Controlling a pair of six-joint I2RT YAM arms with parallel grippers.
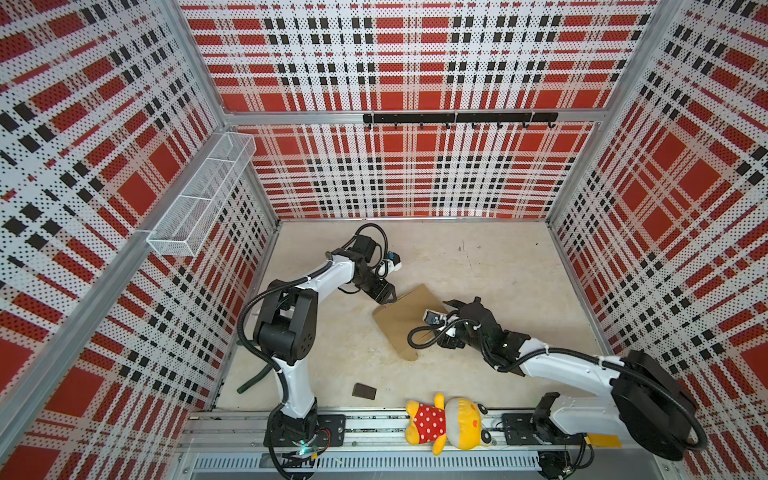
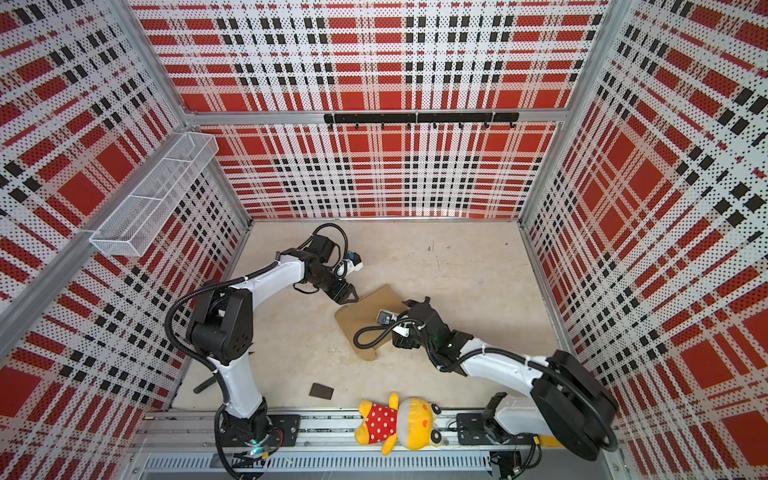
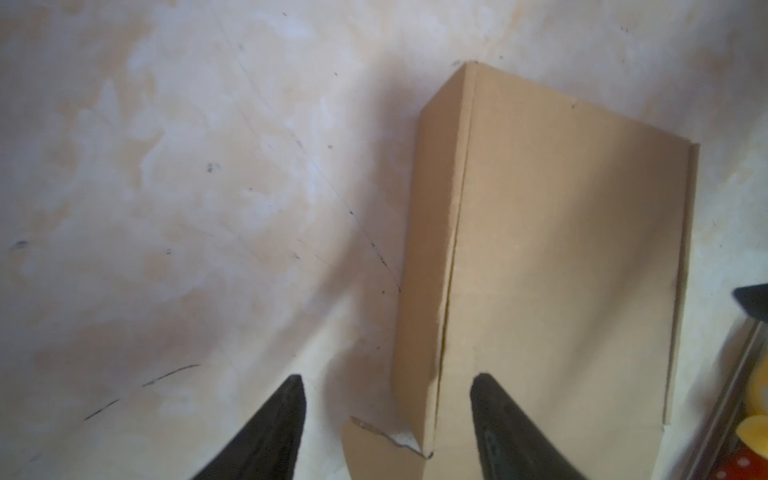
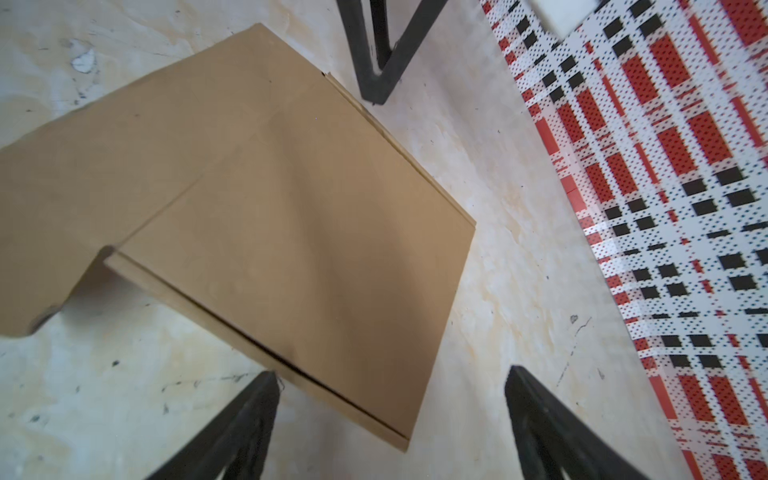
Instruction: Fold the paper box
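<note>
No text, label, brand, number or sign can be read in any view. The paper box, at the middle of the frame in both top views, shows only plain brown cardboard.
</note>
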